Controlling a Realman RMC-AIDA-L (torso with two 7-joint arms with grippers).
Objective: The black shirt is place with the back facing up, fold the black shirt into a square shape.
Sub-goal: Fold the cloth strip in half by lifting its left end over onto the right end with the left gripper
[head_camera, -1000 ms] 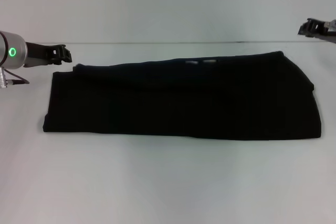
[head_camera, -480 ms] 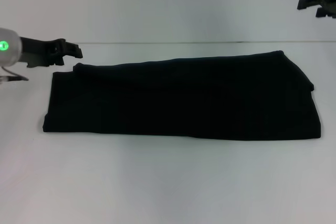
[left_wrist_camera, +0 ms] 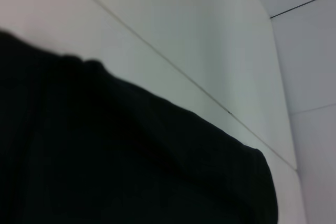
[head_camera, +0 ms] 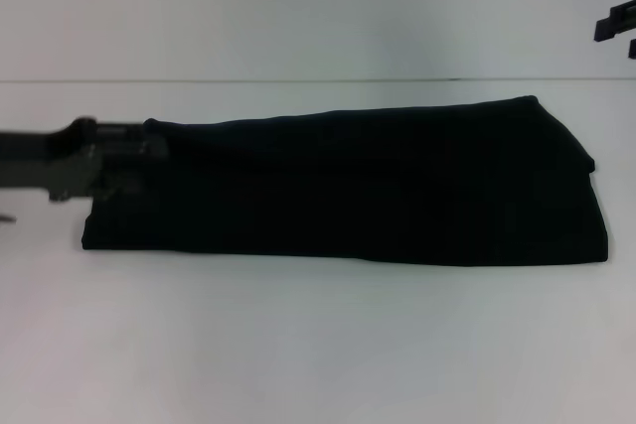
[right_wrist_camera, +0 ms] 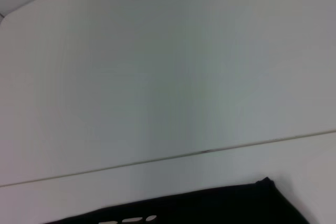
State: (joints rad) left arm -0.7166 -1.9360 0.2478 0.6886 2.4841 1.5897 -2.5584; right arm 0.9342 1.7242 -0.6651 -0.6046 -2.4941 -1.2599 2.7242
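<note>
Black shirt (head_camera: 358, 181) folded into a long band lying flat across the white table (head_camera: 318, 345), left gripper (head_camera: 149, 156) raised over the shirt's left end, grip unclear, right gripper (head_camera: 616, 27) raised beyond its right end, fingers unclear

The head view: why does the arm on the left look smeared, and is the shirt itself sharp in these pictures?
Head view: the left gripper is streaked, likely motion blur; the black shirt shows crisp edges and some folds. Left wrist view: the shirt covers the lower left of the frame, soft and featureless.
</note>
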